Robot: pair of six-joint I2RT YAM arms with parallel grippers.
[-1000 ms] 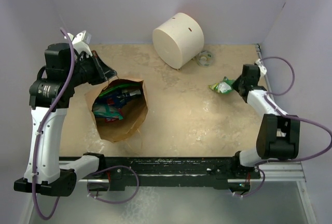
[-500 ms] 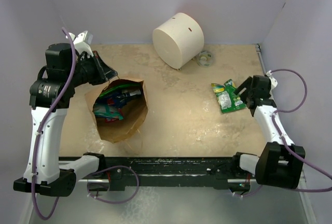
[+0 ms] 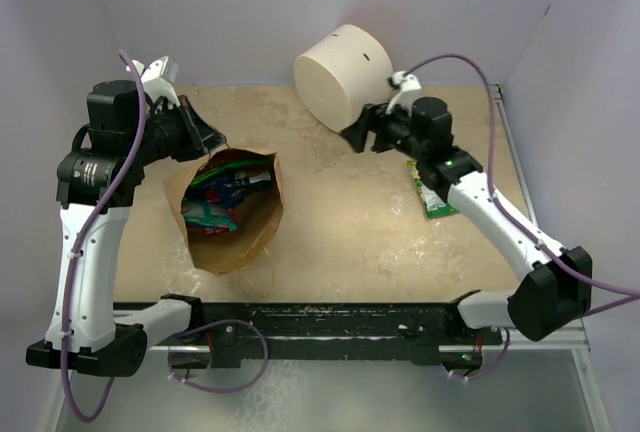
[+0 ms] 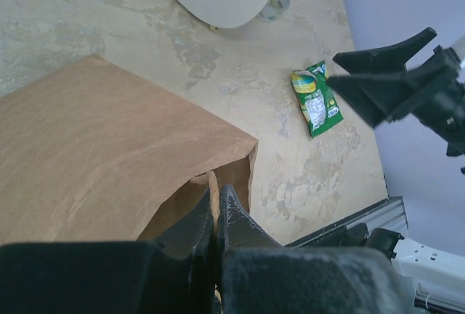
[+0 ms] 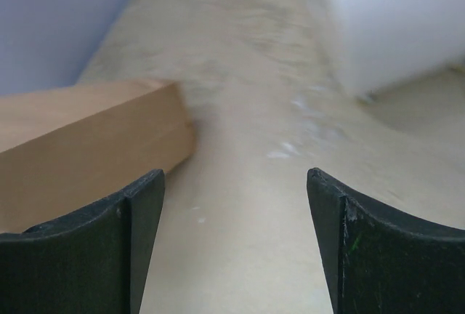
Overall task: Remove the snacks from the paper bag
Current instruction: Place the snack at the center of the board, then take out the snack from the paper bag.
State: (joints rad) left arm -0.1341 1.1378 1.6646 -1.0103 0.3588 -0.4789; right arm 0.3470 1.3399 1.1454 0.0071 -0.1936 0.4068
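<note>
One green packet [image 4: 315,98] lies out; your left gripper [image 4: 216,198] pinches the rim of the paper bag [image 3: 232,214], your right gripper [image 5: 232,183] gapes empty; more packets [image 3: 212,204] wait inside.

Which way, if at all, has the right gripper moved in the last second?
Yes. The right gripper moved left, away from the green packet, and is now open close beside the white cylinder, which has not moved.

I see the paper bag [image 3: 240,227] on the desk's [image 3: 350,232] left, snacks [image 3: 212,207] in it. One packet [image 4: 314,97] lies right, the big roll [image 3: 343,75] at the back.
</note>
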